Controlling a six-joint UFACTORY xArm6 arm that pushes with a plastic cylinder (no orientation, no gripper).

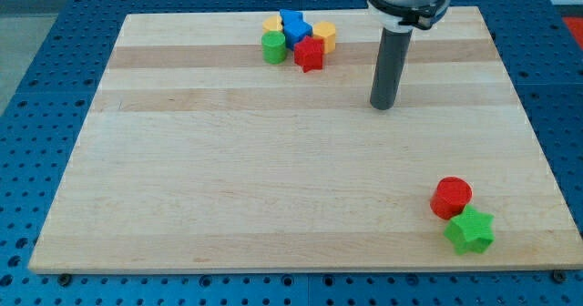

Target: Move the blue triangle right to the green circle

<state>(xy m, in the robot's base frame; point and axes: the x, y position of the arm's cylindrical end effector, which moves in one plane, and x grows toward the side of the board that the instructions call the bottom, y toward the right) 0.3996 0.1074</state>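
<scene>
A cluster of blocks sits near the view's top centre. The green circle (274, 46) is at its left. A blue block (294, 27), whose shape I cannot make out surely, lies just right of and above it, touching. A red star (310, 55) sits below the blue block, with yellow blocks (324, 35) behind and to the right. My tip (383, 106) rests on the board to the right of and below this cluster, well apart from it.
A red circle (451, 198) and a green star (471, 230) touch each other near the view's bottom right. The wooden board (182, 178) lies on a blue perforated table.
</scene>
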